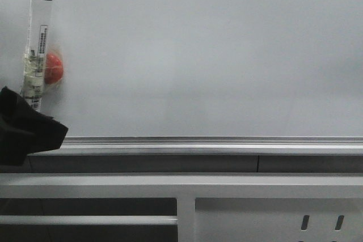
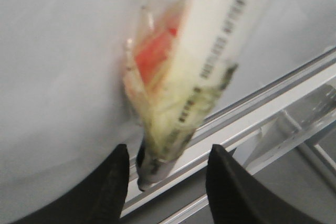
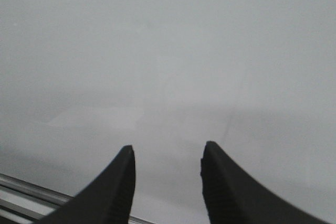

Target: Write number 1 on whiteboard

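The whiteboard [image 1: 215,55] fills the front view, and no number 1 shows on it. A white marker pen [image 1: 37,43] with a black cap stands nearly upright at the far left. Clear tape binds it to a red round magnet [image 1: 54,67]. My left gripper [image 1: 34,126] is just below it and covers its lower end. In the left wrist view the pen's [image 2: 210,61] lower end hangs between the fingers of the open left gripper [image 2: 168,153], nearer one finger, with gaps on both sides. My right gripper [image 3: 168,150] is open over bare board [image 3: 168,51].
A silver aluminium rail [image 1: 215,145] runs along the board's lower edge. Below it lies a grey metal frame [image 1: 272,213] with slots at the lower right. The rail [image 2: 247,124] also crosses the left wrist view behind the pen.
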`<state>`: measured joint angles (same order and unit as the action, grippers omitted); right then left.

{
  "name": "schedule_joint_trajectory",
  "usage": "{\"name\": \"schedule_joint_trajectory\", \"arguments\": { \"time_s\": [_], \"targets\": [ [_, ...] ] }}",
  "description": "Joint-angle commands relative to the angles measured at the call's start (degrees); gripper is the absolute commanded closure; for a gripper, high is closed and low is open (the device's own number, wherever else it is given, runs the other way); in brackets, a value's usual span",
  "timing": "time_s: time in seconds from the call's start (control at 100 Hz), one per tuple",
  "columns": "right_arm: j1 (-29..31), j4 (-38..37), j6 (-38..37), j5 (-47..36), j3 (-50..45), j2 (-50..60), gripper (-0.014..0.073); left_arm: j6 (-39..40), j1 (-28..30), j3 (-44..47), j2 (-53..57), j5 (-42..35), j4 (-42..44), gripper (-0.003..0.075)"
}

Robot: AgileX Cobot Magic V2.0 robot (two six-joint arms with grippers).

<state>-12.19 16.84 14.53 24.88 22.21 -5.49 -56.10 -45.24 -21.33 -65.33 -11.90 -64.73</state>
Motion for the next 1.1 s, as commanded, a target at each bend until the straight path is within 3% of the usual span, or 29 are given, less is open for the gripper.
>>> {"name": "schedule_joint_trajectory", "arguments": {
  "time_s": [0.0,0.53,0.89,1.09],
  "targets": [
    [0.24,0.29,0.41,-4.79,1.96,-1.28,0.0325,0.25,-0.06,-2.25,1.29,-14.99,-0.94,0.0394],
    [0.24,0.29,0.41,-4.79,1.96,-1.28,0.0325,0.39,-7.95,-2.25,5.6,-19.33,-0.63,0.0395],
    [0.24,0.34,0.41,-4.79,1.96,-1.28,0.0325,0.39,-7.95,-2.25,5.6,-18.94,-1.54,0.053],
    [0.24,0.67,0.41,-4.79,1.96,-1.28,0.0325,0.39,-7.95,-2.25,5.49,-17.83,-4.43,0.0529]
  ]
}}
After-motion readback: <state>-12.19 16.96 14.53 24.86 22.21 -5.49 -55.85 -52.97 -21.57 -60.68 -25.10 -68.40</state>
